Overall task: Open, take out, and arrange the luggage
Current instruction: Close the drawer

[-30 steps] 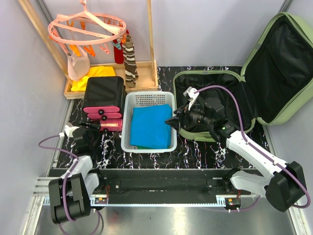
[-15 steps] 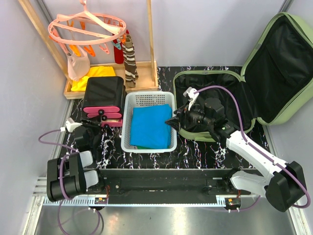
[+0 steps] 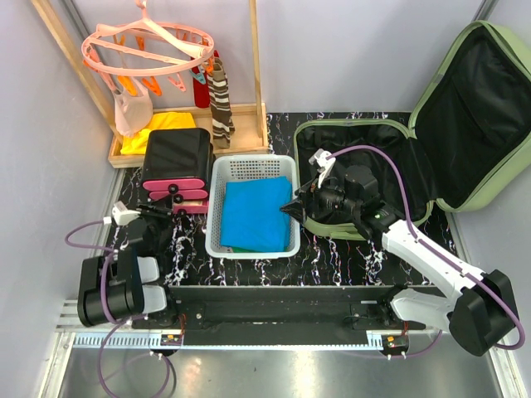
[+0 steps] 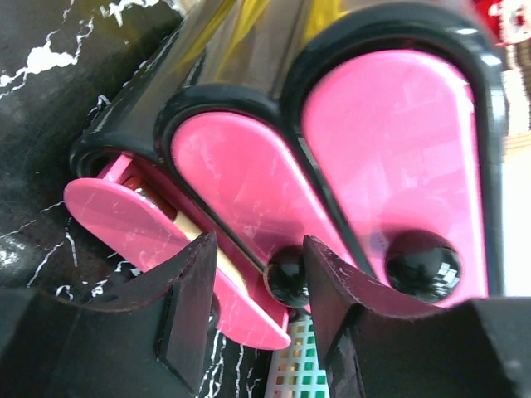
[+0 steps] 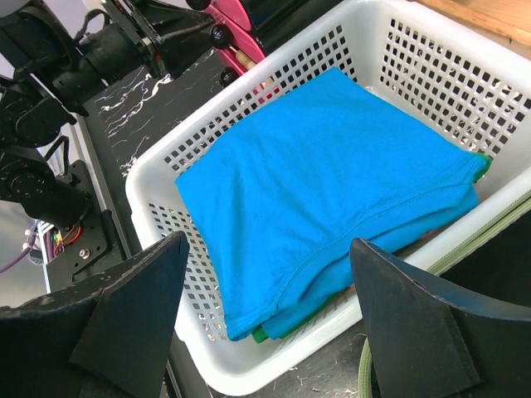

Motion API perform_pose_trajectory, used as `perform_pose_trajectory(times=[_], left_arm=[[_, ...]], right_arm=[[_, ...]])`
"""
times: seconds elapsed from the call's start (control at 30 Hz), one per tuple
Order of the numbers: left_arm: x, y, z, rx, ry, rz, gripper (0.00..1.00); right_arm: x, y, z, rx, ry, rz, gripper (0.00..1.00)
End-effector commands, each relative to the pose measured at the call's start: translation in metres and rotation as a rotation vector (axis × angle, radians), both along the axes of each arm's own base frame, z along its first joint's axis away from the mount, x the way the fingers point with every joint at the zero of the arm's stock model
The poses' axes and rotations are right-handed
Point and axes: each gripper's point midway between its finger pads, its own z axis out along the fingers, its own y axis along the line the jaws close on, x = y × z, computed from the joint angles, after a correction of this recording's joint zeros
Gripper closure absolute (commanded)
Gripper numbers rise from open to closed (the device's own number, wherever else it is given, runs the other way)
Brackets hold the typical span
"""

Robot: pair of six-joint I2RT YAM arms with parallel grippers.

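Left gripper (image 4: 259,245), jaws half parted, brackets the black knob (image 4: 286,278) of a pink drawer (image 4: 236,170); whether it grips, I cannot tell. Right gripper (image 5: 265,332) gapes wide over the basket (image 3: 249,251) at its right rim, beside the left edge of the luggage (image 3: 489,108), which lies open at far right.

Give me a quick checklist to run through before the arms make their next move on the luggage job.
1. The luggage stands open: ok.
2. Its base is emptied: cannot tell, partly hidden.
3. The blue cloth lies flat inside the white basket: ok.
4. The right gripper is open and empty above that cloth: ok.
5. The left gripper straddles the black knob on the pink-fronted case: ok.
6. Both fingers touch the knob: cannot tell.
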Motion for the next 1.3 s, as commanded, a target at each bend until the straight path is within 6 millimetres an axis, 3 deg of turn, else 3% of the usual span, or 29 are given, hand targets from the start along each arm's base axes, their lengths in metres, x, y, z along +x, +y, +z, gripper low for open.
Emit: perform_pose_trajectory(times=[0.0, 0.1, 0.2, 0.23, 0.47, 0.8, 0.87, 0.9, 1.27], left_arm=[[-0.013, 0.003, 0.006, 0.025, -0.018, 0.035, 0.51], [-0.019, 0.010, 0.007, 0.025, -0.004, 0.084, 0.51], [-0.030, 0.016, -0.019, -0.002, 0.111, 0.133, 0.51], [-0.031, 0.021, -0.018, 0.004, 0.110, 0.160, 0.51], [-0.033, 0.019, -0.033, -0.021, 0.158, 0.148, 0.57], [-0.010, 0.009, -0.030, -0.010, 0.099, 0.053, 0.65], [-0.003, 0.009, -0.023, -0.006, 0.061, 0.045, 0.66], [-0.002, 0.007, -0.031, -0.016, 0.084, 0.037, 0.66], [0.021, 0.011, -0.024, -0.021, 0.041, 0.024, 0.67]], right_arm=[[0.004, 0.002, 0.011, 0.007, -0.040, -0.005, 0.12], [0.004, 0.004, 0.009, 0.006, -0.034, 0.006, 0.12], [0.005, 0.004, 0.008, 0.005, -0.028, 0.007, 0.12], [0.005, 0.005, 0.008, 0.007, -0.028, 0.008, 0.12], [0.004, 0.004, 0.009, 0.009, -0.028, 0.009, 0.12], [0.004, 0.003, 0.010, 0.006, -0.030, 0.001, 0.12], [0.005, 0.003, 0.010, 0.003, -0.032, -0.001, 0.12], [0.005, 0.003, 0.011, 0.004, -0.033, -0.003, 0.11], [0.010, 0.004, 0.012, -0.007, -0.028, -0.014, 0.11]])
